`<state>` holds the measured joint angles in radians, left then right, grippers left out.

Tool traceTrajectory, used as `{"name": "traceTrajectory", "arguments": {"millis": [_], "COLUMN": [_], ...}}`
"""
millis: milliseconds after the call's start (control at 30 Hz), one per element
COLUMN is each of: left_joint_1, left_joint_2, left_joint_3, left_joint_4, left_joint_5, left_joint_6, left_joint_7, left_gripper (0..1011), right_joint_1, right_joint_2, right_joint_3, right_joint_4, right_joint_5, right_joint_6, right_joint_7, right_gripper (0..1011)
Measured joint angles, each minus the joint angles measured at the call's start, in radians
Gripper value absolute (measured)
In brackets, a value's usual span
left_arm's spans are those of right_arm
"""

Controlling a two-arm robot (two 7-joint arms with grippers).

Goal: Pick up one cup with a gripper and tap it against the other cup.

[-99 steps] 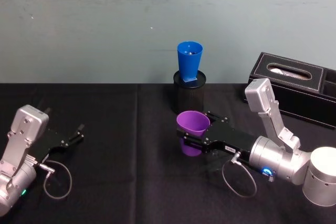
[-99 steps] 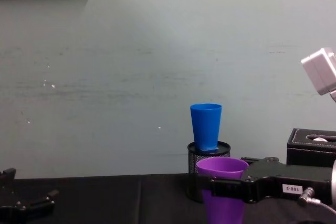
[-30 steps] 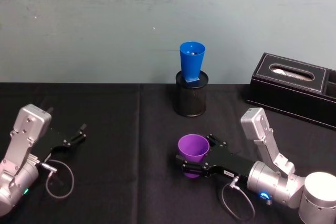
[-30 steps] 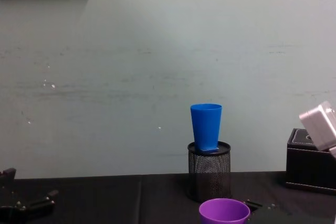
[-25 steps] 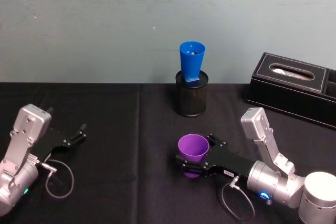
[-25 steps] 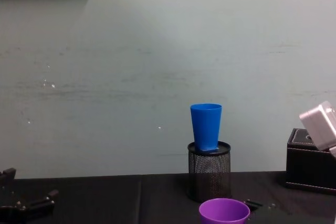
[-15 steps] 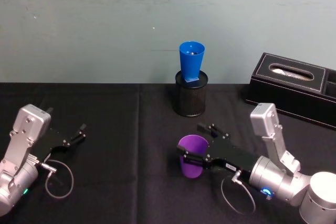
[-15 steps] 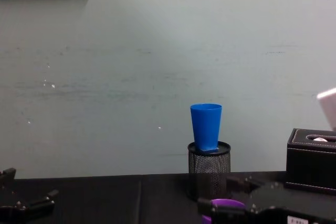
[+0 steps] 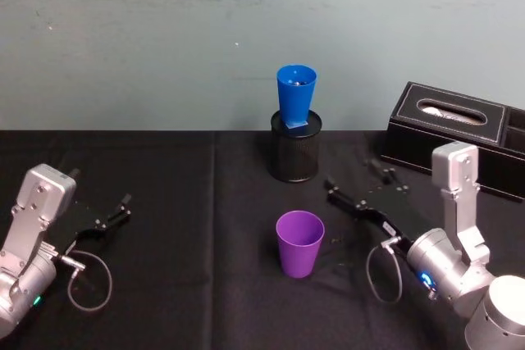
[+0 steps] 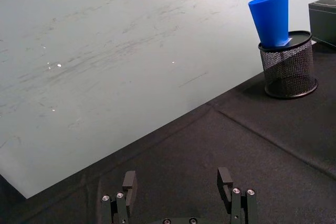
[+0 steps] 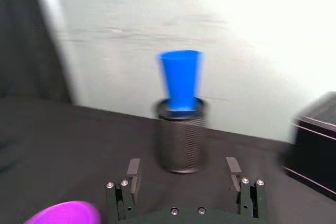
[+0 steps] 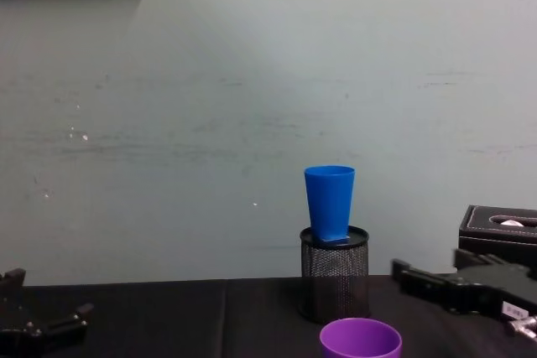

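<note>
Pale green wall behind; black-draped counter [image 9: 189,284] in front.

Tissue box [image 9: 459,133], black, far right.

Right gripper [image 9: 358,188], jaws apart and empty, right of centre, near the purple cup but not touching it.

Left gripper [image 9: 102,217], jaws apart, parked near left.

Mesh pen holder [image 9: 295,149], far centre, serving as a pedestal.

Blue cup [image 9: 296,97], upright on the holder, raised for tapping.

Purple cup [image 9: 299,243], upright on the cloth, near centre, ungripped.

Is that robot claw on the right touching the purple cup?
Apart. In the head view, black tablecloth shows between the open right gripper and the purple cup.
</note>
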<state>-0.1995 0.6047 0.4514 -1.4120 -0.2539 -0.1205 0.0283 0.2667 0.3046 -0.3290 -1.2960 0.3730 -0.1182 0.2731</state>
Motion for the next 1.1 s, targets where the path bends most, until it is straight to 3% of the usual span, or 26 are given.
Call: {"name": "traceTrajectory", "arguments": {"millis": [33,167,267,400,1100], "left_joint_1": [0.0,0.0,0.0,0.0,0.0], "left_joint_2": [0.0,0.0,0.0,0.0,0.0], "left_joint_3": [0.0,0.0,0.0,0.0,0.0], "left_joint_4": [0.0,0.0,0.0,0.0,0.0], "left_joint_5": [0.0,0.0,0.0,0.0,0.0], "left_joint_6": [0.0,0.0,0.0,0.0,0.0], "left_joint_7": [0.0,0.0,0.0,0.0,0.0], "left_gripper": [1005,1005,1005,1005,1005], "right_joint_1": [-0.002,0.002,0.011,0.022,0.019], "right_joint_2": [-0.016,-0.05,-0.069,-0.079,-0.074], "right_joint_3": [0.013,0.038,0.046,0.048,0.046], "right_joint_4": [0.009,0.038,0.064,0.09,0.08], "right_joint_5": [-0.012,-0.038,-0.059,-0.068,-0.066], "right_joint_6": [0.005,0.033,0.048,0.064,0.056], "right_joint_7": [-0.047,-0.134,-0.173,-0.177,-0.176], "right_gripper": [1003,1003,1003,1003,1003]}}
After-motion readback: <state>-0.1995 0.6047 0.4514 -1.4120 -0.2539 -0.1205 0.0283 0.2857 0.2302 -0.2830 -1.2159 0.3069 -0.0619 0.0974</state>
